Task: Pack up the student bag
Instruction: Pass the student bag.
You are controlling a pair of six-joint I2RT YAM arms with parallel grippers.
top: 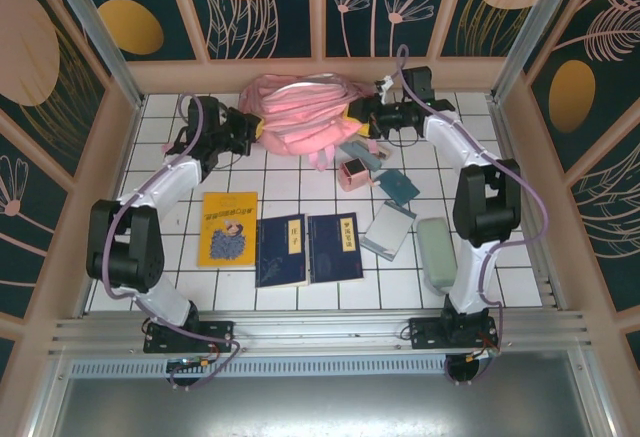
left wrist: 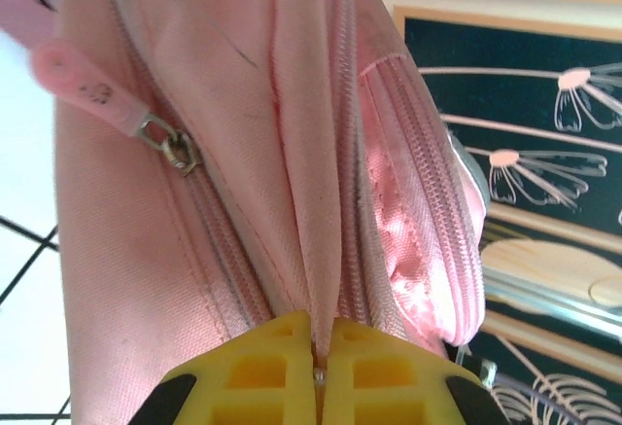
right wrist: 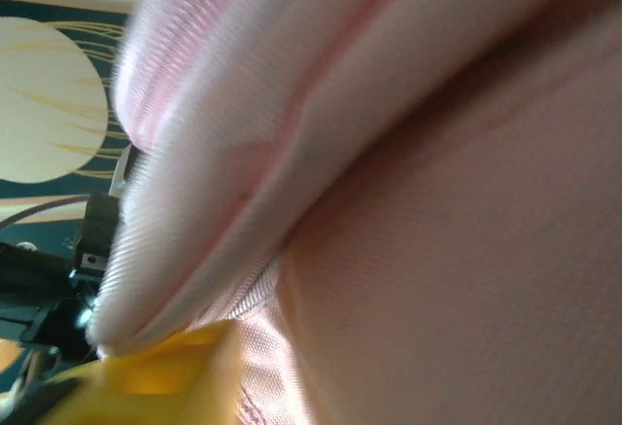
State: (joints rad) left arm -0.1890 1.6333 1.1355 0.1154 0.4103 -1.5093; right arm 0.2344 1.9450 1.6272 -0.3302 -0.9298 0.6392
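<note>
The left end effector (left wrist: 316,339) has its two yellow fingers (left wrist: 262,371) pressed together, and a fold of pink cloth runs straight down into the seam between them, so it is clamped on the student bag (top: 300,107). In the left wrist view, the pinched fold runs directly away from the fingertips. A zip track lies on either side of it, and off to one side a metal slider (left wrist: 175,148) with a soft pink pull tab (left wrist: 83,80) hangs free, near the fingers but not touching them. The right end effector (top: 365,117) is pressed against the opposite side of the bag. Its wrist view is blurred, with a single yellow finger (right wrist: 165,371) against the fabric, and though it is spread, I cannot tell whether it is gripping anything. The bag lies at the middle of the table's (top: 300,297) far edge, its long axis running left to right along that edge. One end effector sits at each end, and neither arm is clearly the nearer. I judge that the opening must be spread across this axis, the left holding one end while the right works the other. The things to pack lie well apart from the bag toward the near edge: a yellow book (top: 228,227), two dark blue books (top: 308,249) and a pale green case (top: 437,252).
</note>
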